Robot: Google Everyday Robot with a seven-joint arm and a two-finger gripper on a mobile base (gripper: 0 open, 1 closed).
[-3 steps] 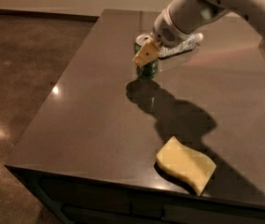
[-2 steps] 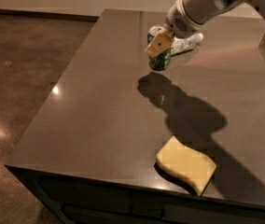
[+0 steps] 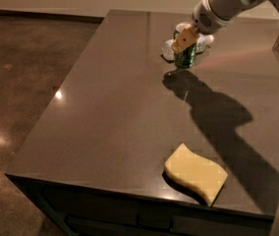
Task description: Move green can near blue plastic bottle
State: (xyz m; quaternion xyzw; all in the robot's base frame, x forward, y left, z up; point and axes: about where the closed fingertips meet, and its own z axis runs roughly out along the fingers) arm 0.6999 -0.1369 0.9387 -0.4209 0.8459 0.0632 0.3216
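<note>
The green can (image 3: pixel 185 58) is held upright just above the far middle of the dark table (image 3: pixel 110 107). My gripper (image 3: pixel 184 39) comes down from the upper right on a white arm and is shut on the can's top, with a tan finger (image 3: pixel 182 41) across it. The blue plastic bottle (image 3: pixel 168 48) lies on its side right behind the can, touching or almost touching it. The can and gripper hide most of the bottle, and its other end shows to the right (image 3: pixel 201 42).
A yellow sponge (image 3: pixel 196 173) lies near the table's front edge at the right. The arm's shadow runs from the can toward the front right. The table's left edge drops to a brown polished floor (image 3: pixel 21 82).
My gripper has carried the green can to the right and slightly farther back, bringing it up against the bottle. The sponge has not moved.
</note>
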